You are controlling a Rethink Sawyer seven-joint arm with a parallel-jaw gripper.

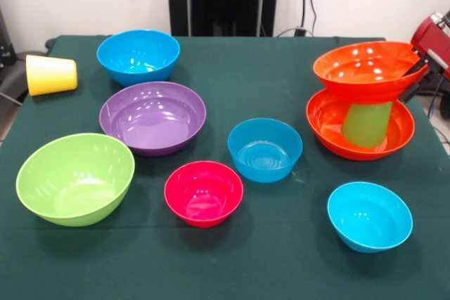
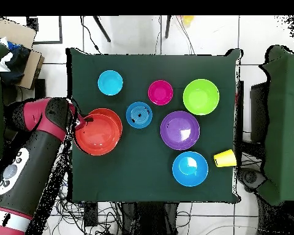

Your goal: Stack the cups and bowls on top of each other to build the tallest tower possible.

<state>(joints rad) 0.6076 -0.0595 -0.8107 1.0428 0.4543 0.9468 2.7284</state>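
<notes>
1. The pincer [image 1: 415, 81] was closed on the rim of the top orange bowl [image 1: 365, 68], one finger inside and one outside, presumably so the bowl could be steadied or set without tipping.
2. Below the pincer, that bowl sat on an upturned green cup [image 1: 367, 123], which stood inside the lower orange bowl [image 1: 337, 135] on the bench [image 1: 281, 258]; the wide bowl likely served as a stable base for the tower.
3. The rest lay apart from the pincer, all upright and loose: a cyan bowl [image 1: 369, 216] nearest, then a blue bowl [image 1: 264, 149], pink bowl [image 1: 204, 192], purple bowl [image 1: 152, 117], second blue bowl [image 1: 138, 55] and lime bowl [image 1: 75, 178].
4. Farthest off, the yellow cup [image 1: 50, 74] lay on its side at the bench edge.
</notes>
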